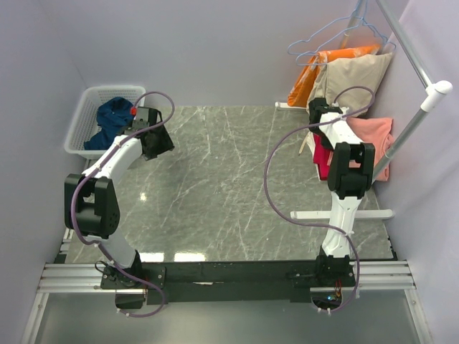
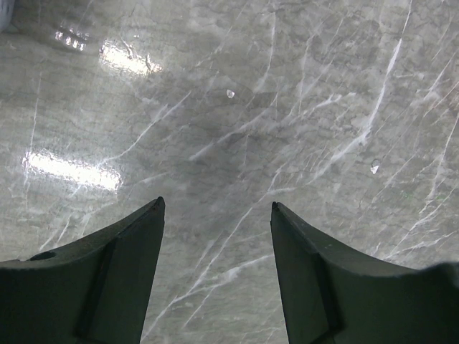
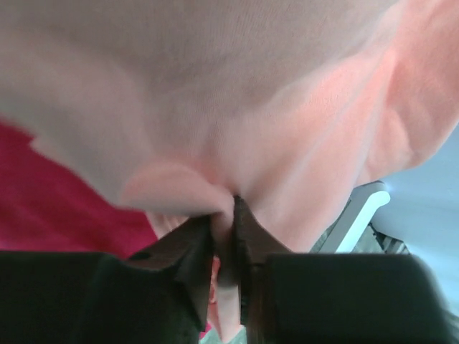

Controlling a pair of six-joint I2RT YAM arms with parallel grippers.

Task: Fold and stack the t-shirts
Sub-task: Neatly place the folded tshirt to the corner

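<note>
We found the right gripper (image 3: 228, 209) pinching a fold of the salmon-pink t-shirt (image 3: 287, 129), which was draped at the right edge of the marble worktop (image 1: 229, 186). The crimson-red t-shirt (image 3: 50, 208) lay just beside it. The left gripper (image 2: 217, 206) hovered with its fingers spread over bare marble near the far left corner. Beside that corner the navy-blue t-shirt (image 1: 111, 120) lay in a white basket (image 1: 77, 136).

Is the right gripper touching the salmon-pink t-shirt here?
Touching. The right wrist view shows the right gripper closed on a fold of the salmon-pink t-shirt.
</note>
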